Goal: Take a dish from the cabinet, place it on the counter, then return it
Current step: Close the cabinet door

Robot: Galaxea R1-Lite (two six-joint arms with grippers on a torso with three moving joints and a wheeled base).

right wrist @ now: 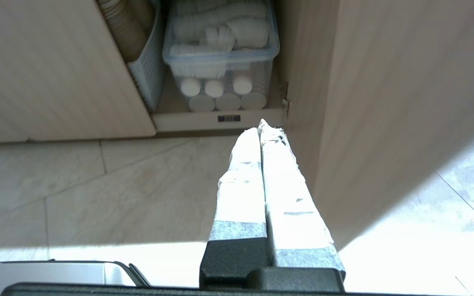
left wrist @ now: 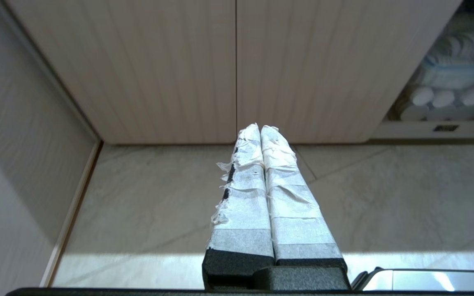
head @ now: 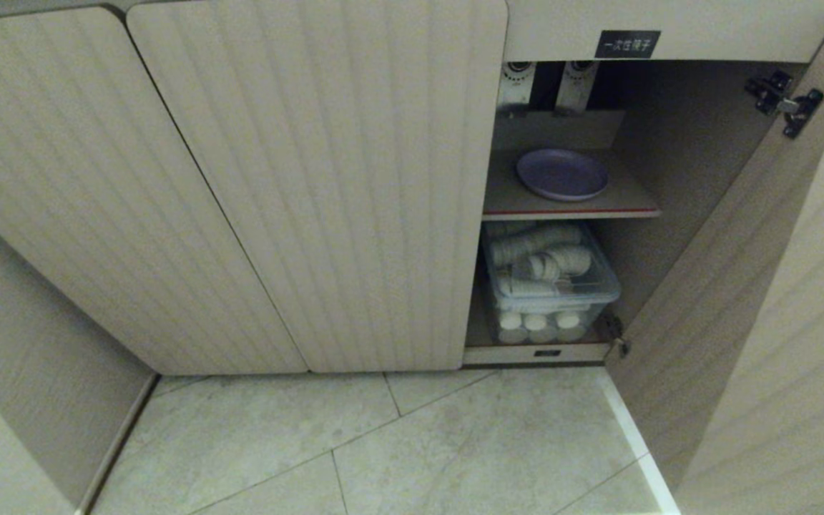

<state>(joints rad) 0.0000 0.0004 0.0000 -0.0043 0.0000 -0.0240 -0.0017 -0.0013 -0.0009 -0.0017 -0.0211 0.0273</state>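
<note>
Dish (head: 562,174) seen on upper shelf of cabinet (head: 326,179), back rim shadowed. Clear bin (head: 551,282) below, contents indistinct. Left gripper (left wrist: 260,128) and right gripper (right wrist: 260,125) over floor (head: 383,443), jaws pressed together, nothing pinched.

My left gripper (left wrist: 260,128) has two long fingers wrapped in white tape – frayed and peeling along one edge, black showing through. My right gripper (right wrist: 260,125) is the same deal – cleaner wrap, grey bands near its textured black base.
</note>
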